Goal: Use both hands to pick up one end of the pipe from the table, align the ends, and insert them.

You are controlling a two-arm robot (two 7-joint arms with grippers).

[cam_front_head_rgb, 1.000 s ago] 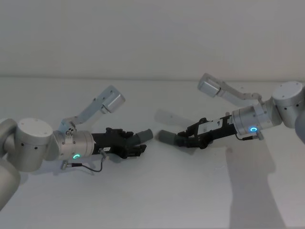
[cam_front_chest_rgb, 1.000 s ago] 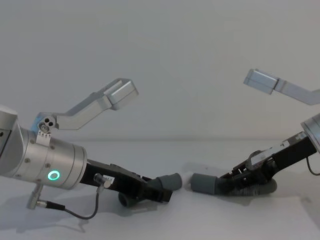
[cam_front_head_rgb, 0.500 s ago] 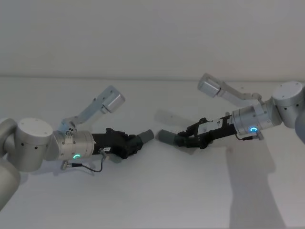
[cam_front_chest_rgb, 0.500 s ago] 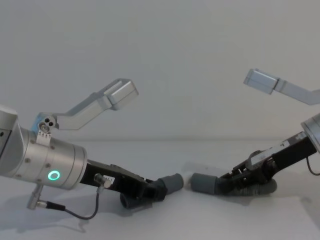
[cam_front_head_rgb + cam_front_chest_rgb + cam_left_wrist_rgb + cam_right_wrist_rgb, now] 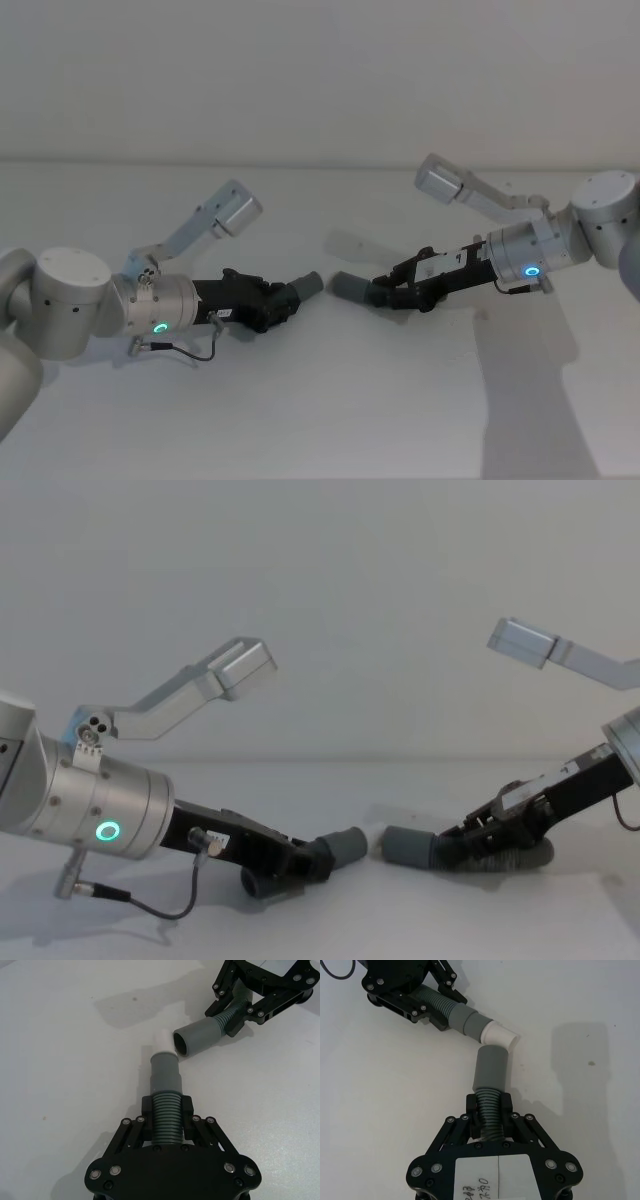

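Note:
My left gripper (image 5: 283,305) is shut on the ribbed part of one grey pipe piece (image 5: 165,1110), just behind its smooth cuff (image 5: 164,1072) with a white tip (image 5: 162,1040). My right gripper (image 5: 392,294) is shut on the ribs of the other pipe piece (image 5: 489,1102), behind its open cuff (image 5: 491,1067). The two ends meet at an angle at mid-table. The white tip (image 5: 499,1035) sits beside the rim of the right cuff (image 5: 408,846), not inside it. The left cuff (image 5: 345,847) tilts slightly upward. The right hose (image 5: 512,861) curves back under its gripper.
The whitish table (image 5: 320,420) stretches bare around both arms, with a plain wall behind. A thin cable (image 5: 190,352) hangs from my left wrist near the table surface.
My left gripper's jaws have drawn in around the ribbed hose, and its cuff has shifted slightly toward the right cuff. The right arm has barely moved.

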